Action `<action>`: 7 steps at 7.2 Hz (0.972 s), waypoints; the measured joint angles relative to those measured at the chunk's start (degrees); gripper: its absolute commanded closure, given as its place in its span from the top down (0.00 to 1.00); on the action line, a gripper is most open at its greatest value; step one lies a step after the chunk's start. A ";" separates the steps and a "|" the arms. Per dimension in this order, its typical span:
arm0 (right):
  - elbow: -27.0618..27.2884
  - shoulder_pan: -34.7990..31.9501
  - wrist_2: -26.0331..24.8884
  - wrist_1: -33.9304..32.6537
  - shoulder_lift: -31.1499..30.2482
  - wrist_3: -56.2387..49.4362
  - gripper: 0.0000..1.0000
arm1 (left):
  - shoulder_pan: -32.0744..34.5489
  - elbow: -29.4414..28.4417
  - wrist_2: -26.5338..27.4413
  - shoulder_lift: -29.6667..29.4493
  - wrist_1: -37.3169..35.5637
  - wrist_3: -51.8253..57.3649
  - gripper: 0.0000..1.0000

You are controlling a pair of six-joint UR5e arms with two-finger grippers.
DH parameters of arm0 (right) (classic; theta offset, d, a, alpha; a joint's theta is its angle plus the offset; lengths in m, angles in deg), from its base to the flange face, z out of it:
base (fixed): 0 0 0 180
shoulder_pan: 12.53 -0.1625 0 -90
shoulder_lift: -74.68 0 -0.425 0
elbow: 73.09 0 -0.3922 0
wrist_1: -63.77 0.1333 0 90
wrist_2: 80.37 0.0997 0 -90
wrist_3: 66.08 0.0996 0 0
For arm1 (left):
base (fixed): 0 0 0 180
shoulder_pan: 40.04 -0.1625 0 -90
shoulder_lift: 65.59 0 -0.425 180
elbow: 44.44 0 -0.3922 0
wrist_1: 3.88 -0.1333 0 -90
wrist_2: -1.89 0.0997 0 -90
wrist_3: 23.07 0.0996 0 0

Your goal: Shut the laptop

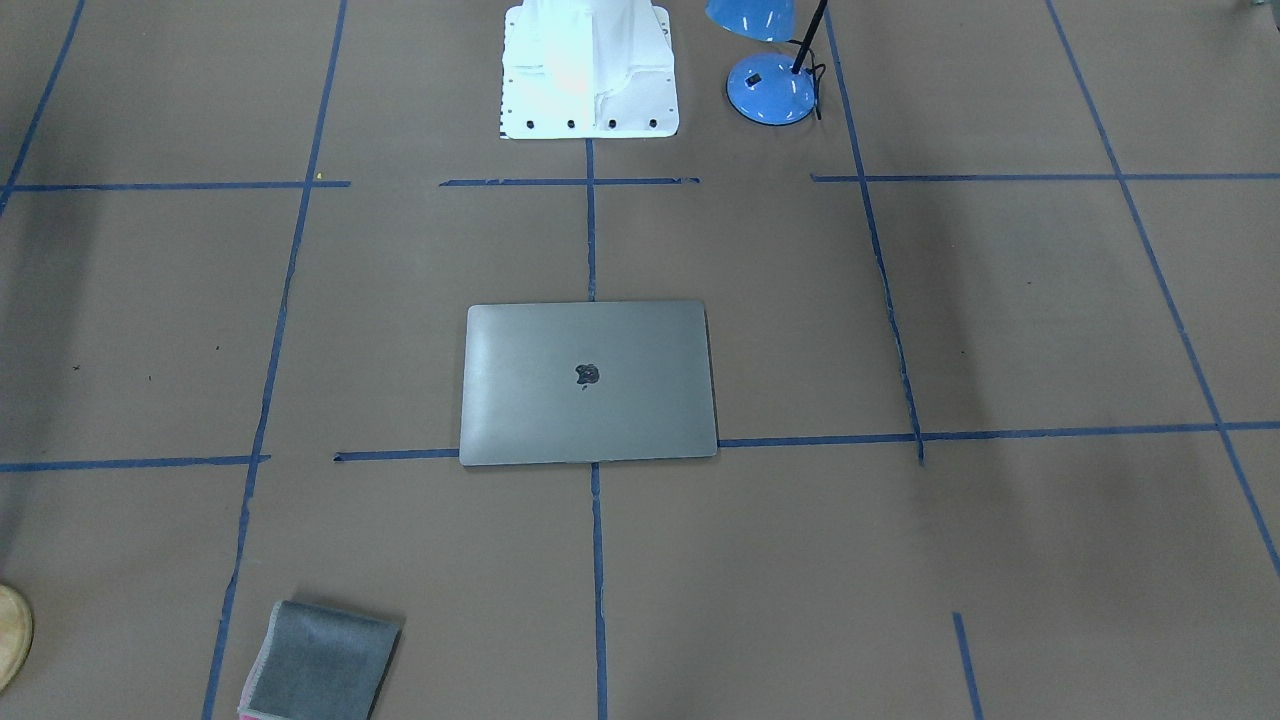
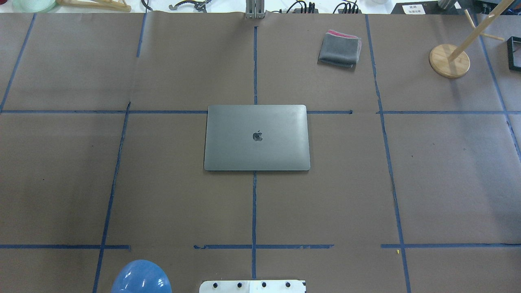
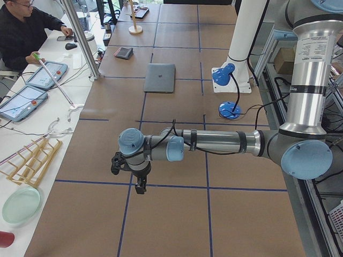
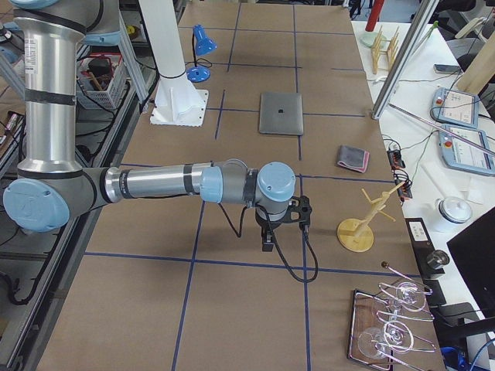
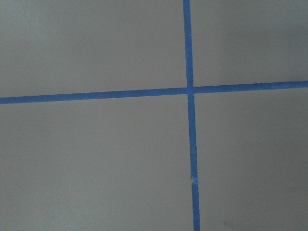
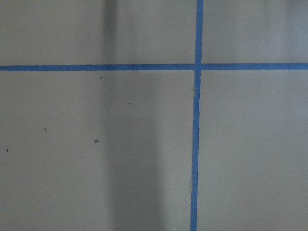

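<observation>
The space-grey laptop [image 1: 588,383] lies flat in the middle of the table with its lid down and the dark apple logo facing up; it also shows in the overhead view [image 2: 256,137] and both side views [image 3: 159,77] [image 4: 280,114]. My left gripper [image 3: 140,188] hangs over bare table far from the laptop, toward the table's left end. My right gripper [image 4: 267,246] hangs over bare table toward the right end. Both show only in the side views, and both are open. Both wrist views show only brown paper and blue tape.
A folded grey cloth [image 2: 340,49] lies beyond the laptop on my right. A blue desk lamp [image 1: 770,85] stands by the white robot base [image 1: 590,70]. A wooden stand [image 2: 449,61] is at the far right. An operator [image 3: 27,27] sits at the side bench.
</observation>
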 measured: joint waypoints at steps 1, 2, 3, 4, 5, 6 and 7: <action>-2.09 -0.95 -0.22 0.11 -0.58 -0.28 0.99 | 0.02 0.04 -0.04 0.12 -0.02 -0.03 1.00; -3.71 -1.61 -0.46 0.30 -0.76 -0.35 0.99 | 0.03 0.07 -0.09 0.13 -0.02 -0.05 1.00; -4.40 -2.02 -0.60 0.42 -0.68 -0.25 0.99 | 0.03 0.08 -0.53 0.13 0.04 -0.05 1.00; -4.57 -2.31 -0.63 0.46 -0.54 -0.11 0.99 | 0.03 0.08 -1.37 0.19 0.14 -0.06 1.00; -4.62 -2.43 -0.63 0.47 -0.48 -0.01 0.99 | 0.03 0.08 -2.04 0.26 0.30 -0.06 1.00; -4.60 -2.46 -0.64 0.48 -0.43 0.06 0.99 | 0.03 0.08 -2.36 0.34 0.52 -0.06 1.00; -4.53 -2.49 -0.63 0.48 -0.39 0.12 0.99 | 0.22 0.21 -2.63 0.44 0.73 -0.06 1.00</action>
